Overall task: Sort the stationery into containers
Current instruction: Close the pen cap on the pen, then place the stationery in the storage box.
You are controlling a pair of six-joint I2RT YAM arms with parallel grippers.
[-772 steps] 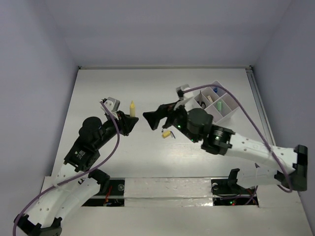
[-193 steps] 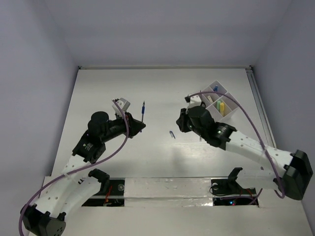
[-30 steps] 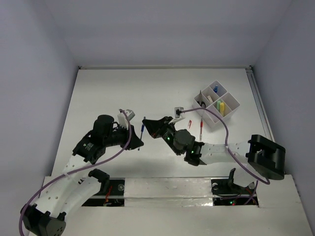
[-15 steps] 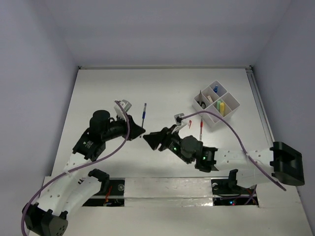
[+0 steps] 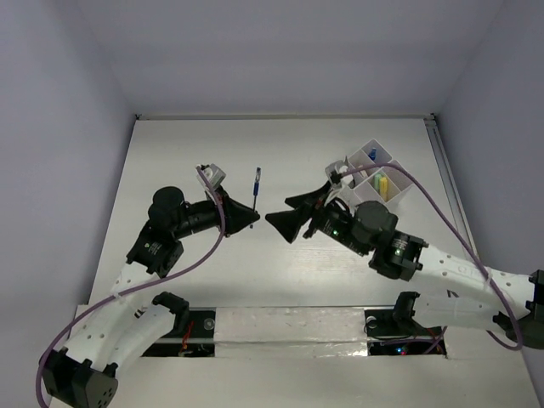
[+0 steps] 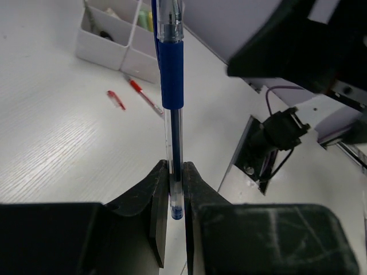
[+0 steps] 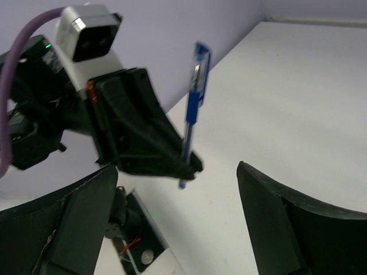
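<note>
Well left of the tray (image 5: 399, 195), the left claw (image 5: 253, 218) clamps the blue pen (image 5: 257, 181) upright by its lower end, so the wide-open right claw (image 5: 279, 212) beside it should grip the blue sleeve before any release.

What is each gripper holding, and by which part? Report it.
Left gripper is shut on the blue pen, pinching the bottom end of its clear barrel. Right gripper is open, holding nothing.
</note>
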